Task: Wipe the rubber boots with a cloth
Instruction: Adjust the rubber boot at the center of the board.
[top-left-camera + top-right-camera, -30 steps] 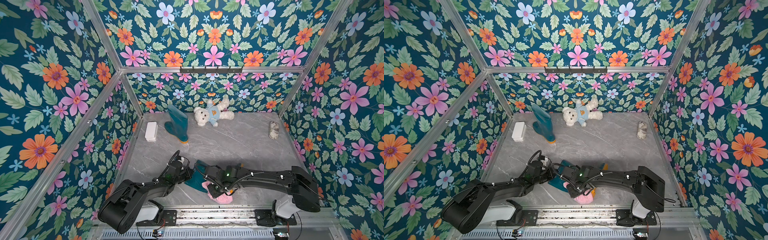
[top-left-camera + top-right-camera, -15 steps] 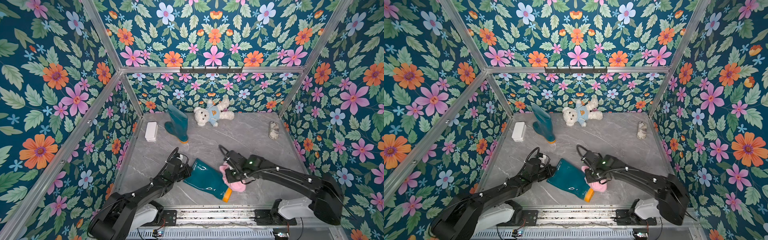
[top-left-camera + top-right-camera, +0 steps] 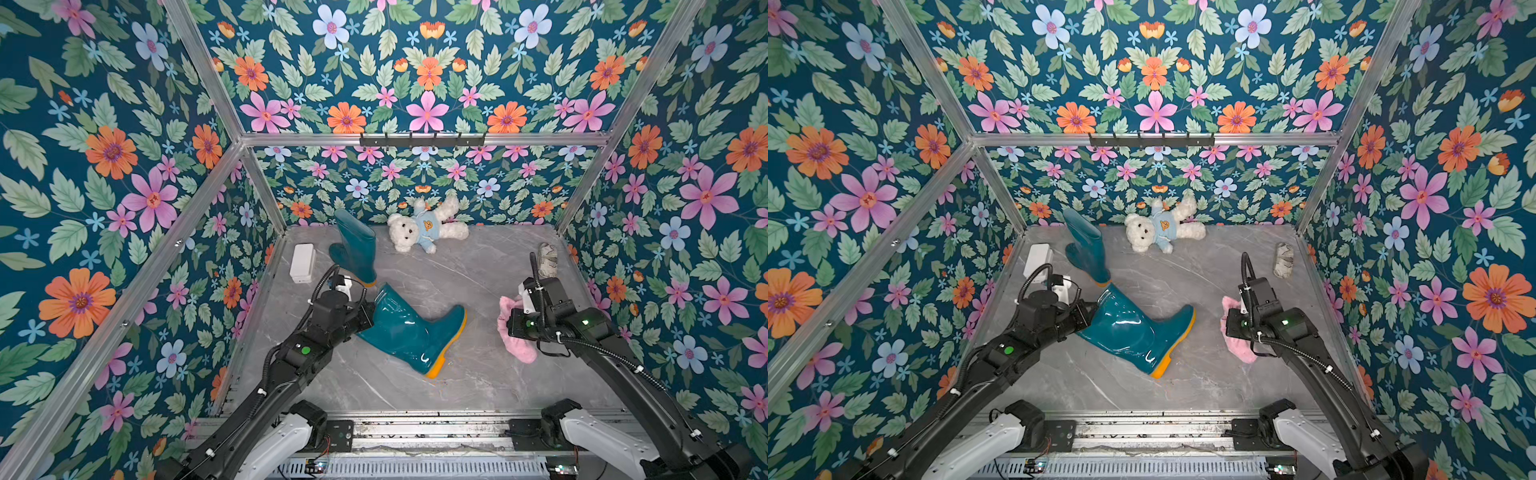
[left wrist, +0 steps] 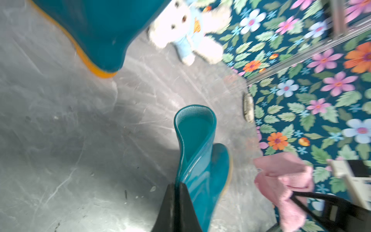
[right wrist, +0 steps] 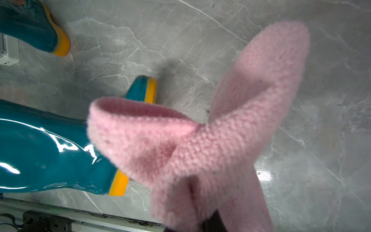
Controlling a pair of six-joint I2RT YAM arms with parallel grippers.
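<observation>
Since half a second ago our right gripper [image 5: 209, 222] has swung away rightward, pinched tight on the pink cloth [image 3: 513, 345], which now hangs well apart from the near rubber boot [image 3: 405, 332]. Our left gripper [image 4: 177, 192] is clamped on that boot's shaft rim; the boot hangs tilted above the marble table [image 3: 478, 386]. Farther back, the second rubber boot [image 3: 353, 249] stands upright between a white box [image 3: 302, 262] and a teddy bear [image 3: 424, 230].

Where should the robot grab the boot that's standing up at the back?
Probably the top rim of the standing boot, coming straight down from above. It stands on its sole with the shaft pointing up, so one finger could slip inside and one stay outside. The left hand pinches the lifted boot by its rim that way.
</observation>
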